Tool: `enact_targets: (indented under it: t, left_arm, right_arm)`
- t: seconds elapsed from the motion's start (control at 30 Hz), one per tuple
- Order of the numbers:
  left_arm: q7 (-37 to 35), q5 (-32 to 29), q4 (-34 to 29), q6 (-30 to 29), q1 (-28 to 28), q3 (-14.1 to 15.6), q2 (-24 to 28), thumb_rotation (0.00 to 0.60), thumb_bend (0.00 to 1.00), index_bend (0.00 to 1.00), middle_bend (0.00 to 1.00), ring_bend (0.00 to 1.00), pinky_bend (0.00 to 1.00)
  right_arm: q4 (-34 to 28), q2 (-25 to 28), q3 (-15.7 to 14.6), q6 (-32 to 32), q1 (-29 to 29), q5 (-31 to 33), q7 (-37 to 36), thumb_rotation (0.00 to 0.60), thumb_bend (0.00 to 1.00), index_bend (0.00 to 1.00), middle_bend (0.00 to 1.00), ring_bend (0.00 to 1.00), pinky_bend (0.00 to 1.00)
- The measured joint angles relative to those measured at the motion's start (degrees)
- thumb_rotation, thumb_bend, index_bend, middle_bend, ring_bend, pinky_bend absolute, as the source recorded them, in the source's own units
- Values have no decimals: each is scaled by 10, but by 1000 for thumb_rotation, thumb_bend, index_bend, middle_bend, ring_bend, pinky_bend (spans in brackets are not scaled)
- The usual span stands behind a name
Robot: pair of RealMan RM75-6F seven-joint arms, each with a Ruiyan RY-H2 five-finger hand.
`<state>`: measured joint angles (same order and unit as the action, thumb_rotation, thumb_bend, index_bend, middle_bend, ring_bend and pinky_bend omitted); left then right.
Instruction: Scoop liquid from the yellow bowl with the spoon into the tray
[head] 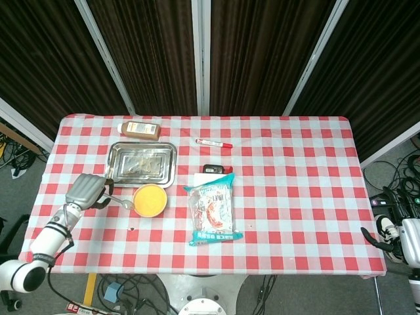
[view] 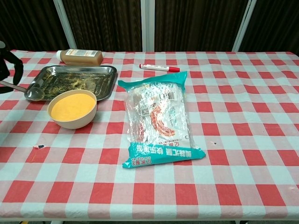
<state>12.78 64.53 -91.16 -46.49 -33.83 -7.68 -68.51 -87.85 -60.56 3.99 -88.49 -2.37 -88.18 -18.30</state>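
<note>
My left hand (head: pixel 85 191) holds a metal spoon (head: pixel 120 201) by its handle, raised just left of the yellow bowl (head: pixel 149 200). The spoon's bowl (view: pixel 34 94) hangs in front of the tray's near left corner in the chest view, left of the yellow bowl (view: pixel 73 109), which is full of orange liquid. The steel tray (head: pixel 142 163) lies behind the bowl, its bottom streaked with residue. Only a dark edge of the left hand (view: pixel 10 63) shows in the chest view. My right hand (head: pixel 408 241) hangs off the table's right edge, fingers unclear.
A snack bag (head: pixel 212 209) lies right of the bowl. A brown bottle (head: pixel 140 128) lies on its side behind the tray. A red marker (head: pixel 214 142) and a small black object (head: pixel 213 169) lie mid-table. A tiny red scrap (view: pixel 38 147) lies on the cloth.
</note>
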Motion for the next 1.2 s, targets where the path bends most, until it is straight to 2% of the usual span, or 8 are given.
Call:
enact_targets:
  t: [0.3,0.6,0.8,1.0,1.13,1.2]
  left_arm:
    - [88,-160,21,38,-72,-4,-49,600,412,617,949,911,979]
    - [192,-292,25,15,-133,20,-82,600,411,600,946,911,979]
    - [232,-362,10,-9,-161,40,-89,600,406,512,937,911,979]
    - [228,-357,-19,-24,-166,47,-78,600,379,419,929,909,979]
    - [214,-317,-28,-44,-156,50,-72,600,349,414,926,909,979]
    - [203,-287,-30,-54,-148,52,-70,600,336,449,928,909,979]
  right_arm:
    - [10,-3,0,6,-1,5,-10,440,175,44,215,39,161]
    - [20,-7,0,5,1,6,-19,438,175,44,215,39,161]
    - [19,-5,2,4,1,8,-20,438,176,43,215,39,161]
    - [19,-5,2,2,1,6,-20,440,176,44,216,39,162]
    - [18,-2,4,-2,3,7,-19,437,175,44,216,39,162]
    - [17,0,5,-3,3,7,-19,439,175,43,216,39,162]
